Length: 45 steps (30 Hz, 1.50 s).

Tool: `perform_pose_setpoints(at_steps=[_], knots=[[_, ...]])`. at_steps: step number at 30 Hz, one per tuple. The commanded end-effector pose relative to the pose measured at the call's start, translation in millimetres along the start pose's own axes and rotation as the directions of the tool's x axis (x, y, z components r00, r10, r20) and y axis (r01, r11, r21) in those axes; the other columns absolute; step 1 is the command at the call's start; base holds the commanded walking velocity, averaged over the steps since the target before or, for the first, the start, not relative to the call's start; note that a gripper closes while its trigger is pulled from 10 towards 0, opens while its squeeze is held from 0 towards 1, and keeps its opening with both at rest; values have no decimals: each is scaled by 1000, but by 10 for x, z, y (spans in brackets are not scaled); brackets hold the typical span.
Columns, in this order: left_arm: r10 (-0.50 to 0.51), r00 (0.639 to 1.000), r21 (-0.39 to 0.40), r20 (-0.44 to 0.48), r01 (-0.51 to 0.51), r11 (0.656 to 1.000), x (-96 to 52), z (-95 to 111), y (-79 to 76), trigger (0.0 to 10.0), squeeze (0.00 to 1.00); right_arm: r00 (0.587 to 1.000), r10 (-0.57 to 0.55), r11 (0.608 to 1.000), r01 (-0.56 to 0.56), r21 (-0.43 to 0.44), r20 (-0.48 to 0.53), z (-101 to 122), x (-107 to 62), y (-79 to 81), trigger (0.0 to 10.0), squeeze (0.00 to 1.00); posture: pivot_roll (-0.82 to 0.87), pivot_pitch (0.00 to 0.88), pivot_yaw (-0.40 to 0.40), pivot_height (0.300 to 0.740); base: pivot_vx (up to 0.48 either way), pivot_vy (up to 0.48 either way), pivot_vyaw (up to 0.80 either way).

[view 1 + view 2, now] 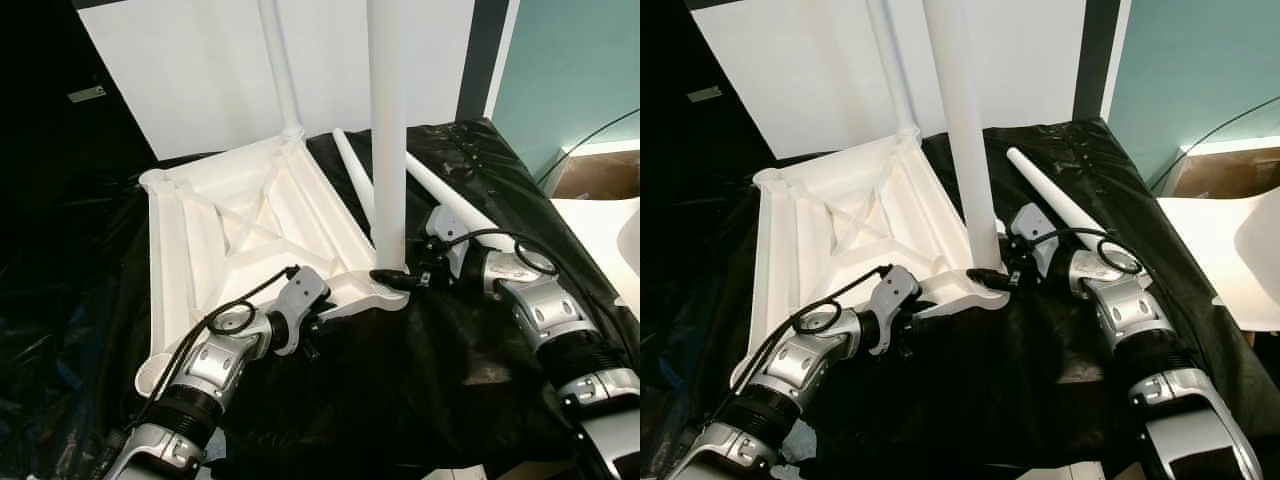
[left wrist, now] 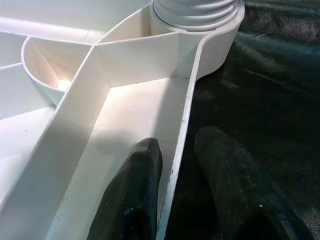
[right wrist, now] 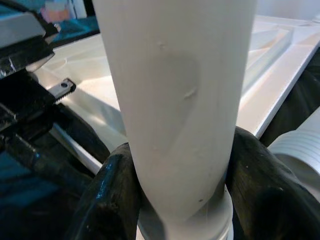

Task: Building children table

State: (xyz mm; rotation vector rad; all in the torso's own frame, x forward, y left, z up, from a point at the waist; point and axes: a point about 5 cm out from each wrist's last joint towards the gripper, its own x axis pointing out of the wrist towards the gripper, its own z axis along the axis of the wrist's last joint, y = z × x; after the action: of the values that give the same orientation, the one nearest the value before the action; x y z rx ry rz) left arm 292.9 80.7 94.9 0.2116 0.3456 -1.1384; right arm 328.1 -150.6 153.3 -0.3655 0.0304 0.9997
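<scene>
Right gripper [image 3: 182,195] clamps the upright leg [image 1: 388,130] at its base — left gripper [image 2: 175,175] pinches the tabletop [image 1: 240,235] rim.

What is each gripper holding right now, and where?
Right gripper clasps the upright white leg near its base; left gripper pinches the white plastic tabletop's rim.

A crinkled, glossy black plastic sheet [image 1: 420,370] covers the supporting surface from the near edge to the far side, so what lies under it cannot be told. On the left of the sheet lies an upside-down white plastic tabletop [image 1: 240,235] with raised ribs crossing its underside and round sockets at its corners. To the right, two loose white tapered plastic table legs [image 1: 1065,205] lie on the sheet, slanting toward the far left.
</scene>
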Motion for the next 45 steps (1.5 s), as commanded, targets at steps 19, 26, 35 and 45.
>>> perform_pose_setpoints(at_steps=[19,26,35,45], knots=[[-77,995,-11,-58,77,997,7,-150,-84,10000,0,787,-616,758,584,290,27,-223,34,548,10000,0,-132,0,123,740,0,0,0],[-81,995,-10,-61,80,997,27,-154,-86,10000,0,846,-531,824,504,259,45,-241,43,656,10000,1000,-137,0,123,740,0,0,0],[-74,995,-6,-66,74,997,24,-162,-80,10000,0,922,-369,928,359,103,120,-147,51,538,10000,0,-132,0,125,740,0,0,0],[-63,996,0,-69,63,998,26,-153,-74,10000,0,931,-336,942,335,29,141,-59,78,334,10000,0,-121,0,122,740,0,0,0]])
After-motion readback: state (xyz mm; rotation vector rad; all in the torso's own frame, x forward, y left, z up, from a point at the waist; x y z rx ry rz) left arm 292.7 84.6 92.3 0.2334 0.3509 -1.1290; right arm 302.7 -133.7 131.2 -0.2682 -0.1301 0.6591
